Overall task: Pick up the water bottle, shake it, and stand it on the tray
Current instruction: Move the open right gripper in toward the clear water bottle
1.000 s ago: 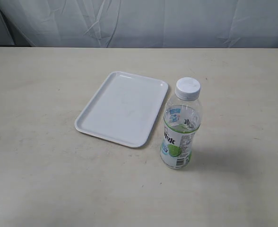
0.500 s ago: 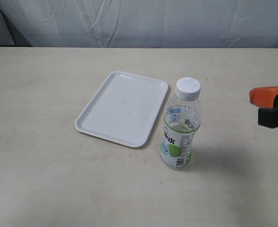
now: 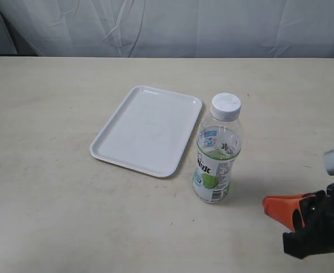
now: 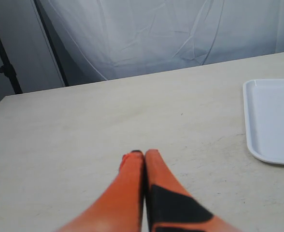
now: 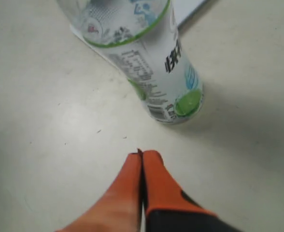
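The water bottle [image 3: 216, 151] stands upright on the table just right of the tray [image 3: 147, 129], white cap up, lime label facing front. In the right wrist view the water bottle [image 5: 151, 63] rises a short way past my right gripper [image 5: 142, 153], which is shut and holds nothing. In the exterior view that right gripper [image 3: 267, 203] sits low at the bottom right, its orange tip aimed at the bottle's base with a gap between them. My left gripper [image 4: 141, 153] is shut and empty over bare table, with a corner of the tray [image 4: 272, 121] off to one side. The left arm does not show in the exterior view.
A pale tabletop [image 3: 53, 199] spreads around the tray and bottle. A wrinkled white cloth backdrop [image 3: 167, 25] hangs along the table's far edge. A dark stand [image 4: 2, 58] is visible beyond the table in the left wrist view.
My right gripper entered from the right edge at mid height, then dropped low and moved leftward toward the bottle's base. Bottle and tray have not moved.
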Available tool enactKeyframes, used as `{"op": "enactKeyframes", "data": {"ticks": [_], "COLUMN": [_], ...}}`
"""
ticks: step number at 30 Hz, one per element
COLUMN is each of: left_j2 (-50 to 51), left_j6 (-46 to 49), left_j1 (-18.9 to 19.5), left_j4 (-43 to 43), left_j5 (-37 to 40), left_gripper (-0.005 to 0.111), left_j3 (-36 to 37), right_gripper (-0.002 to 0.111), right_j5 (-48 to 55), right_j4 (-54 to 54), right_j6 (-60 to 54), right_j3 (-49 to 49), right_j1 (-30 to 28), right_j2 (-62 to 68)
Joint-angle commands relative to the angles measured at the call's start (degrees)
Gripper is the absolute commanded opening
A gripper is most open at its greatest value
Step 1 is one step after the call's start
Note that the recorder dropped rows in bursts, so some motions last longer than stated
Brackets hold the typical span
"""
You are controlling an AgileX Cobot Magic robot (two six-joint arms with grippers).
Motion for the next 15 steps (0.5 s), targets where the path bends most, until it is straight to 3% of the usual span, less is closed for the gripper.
{"op": "enactKeyframes", "data": {"ticks": [1, 8, 11, 14, 15], "left_j2": [-0.26, -0.26, -0.26, -0.26, -0.26], "left_j6": [-0.02, -0.02, -0.02, -0.02, -0.02], "left_j1": [-0.02, -0.02, -0.02, -0.02, -0.02], "left_j4": [0.0, 0.0, 0.0, 0.0, 0.0], "left_j5": [-0.63, -0.63, -0.63, -0.63, -0.63], "left_gripper": [0.0, 0.0, 0.0, 0.0, 0.0], "left_j3": [0.21, 0.21, 0.21, 0.21, 0.21], "right_gripper": [-0.001, 0.0, 0.013, 0.047, 0.079], "right_j5": [1.27, 1.22, 1.22, 0.27, -2.04], "right_j4": [11.76, 14.28, 15.51, 19.28, 19.28], "right_j6": [-15.55, -17.14, -17.14, -18.51, -22.27], "right_j3": [2.95, 3.08, 3.08, 3.08, 3.08], "right_j1": [2.88, 4.45, 4.45, 4.45, 4.45], "right_j2": [-0.42, 2.32, 4.37, 6.51, 7.65]}}
